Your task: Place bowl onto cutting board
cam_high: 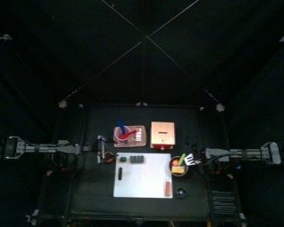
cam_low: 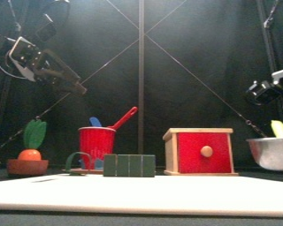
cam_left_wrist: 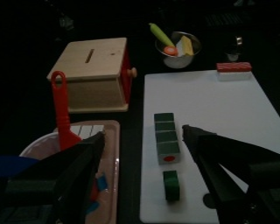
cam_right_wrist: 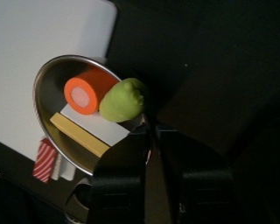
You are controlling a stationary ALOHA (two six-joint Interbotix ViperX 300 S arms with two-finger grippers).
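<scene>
The right hand grips the bowl rim, beside the cutting board.

We find the cutting board lying flat at the front middle of the table, with a row of small blocks on its rear part. Just off its right edge sits the bowl, holding several pieces of toy food; the right gripper has its jaws at the bowl's rim. Behind the board stands a wooden box, and left of the box a cup (a utensil stands inside it). The left gripper hangs just left of the board.
</scene>
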